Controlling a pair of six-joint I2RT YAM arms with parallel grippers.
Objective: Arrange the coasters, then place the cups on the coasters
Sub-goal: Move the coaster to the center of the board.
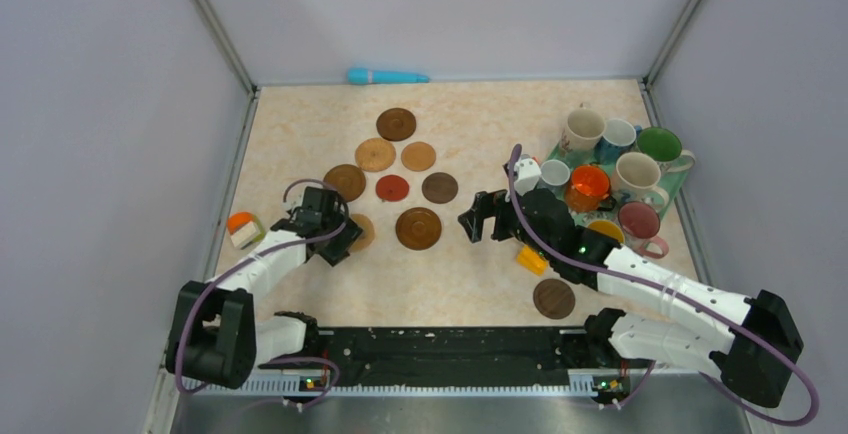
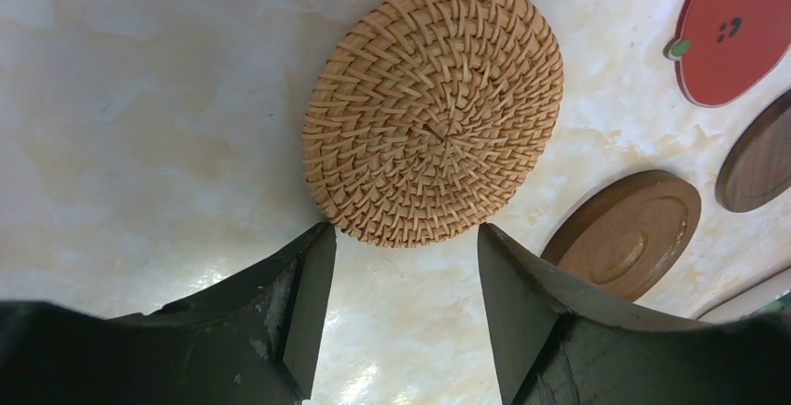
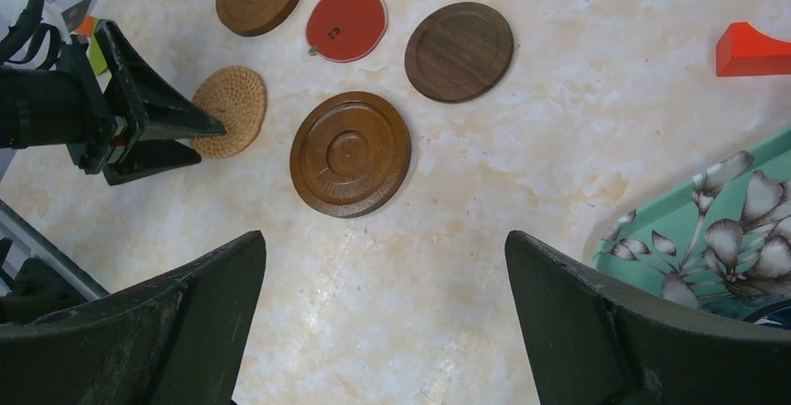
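Several round coasters lie mid-table: a woven tan coaster point(image 2: 434, 111), a red one point(image 1: 392, 188), a large ridged dark brown one point(image 1: 418, 227) and plain wooden ones point(image 1: 375, 154). Another dark coaster point(image 1: 553, 298) lies alone near the front. My left gripper point(image 2: 403, 237) is open, low over the table, its tips at the woven coaster's near rim, the rim's edge between them. My right gripper point(image 3: 385, 246) is open over bare table, just short of the ridged coaster point(image 3: 350, 153). Several cups point(image 1: 637, 174) stand on the tray at the right.
The teal floral tray point(image 3: 709, 228) sits close to my right gripper's right finger. A small orange block point(image 1: 531, 259) lies under the right arm. An orange-and-white object point(image 1: 243, 229) rests by the left wall, and a blue object point(image 1: 387, 76) lies along the back wall.
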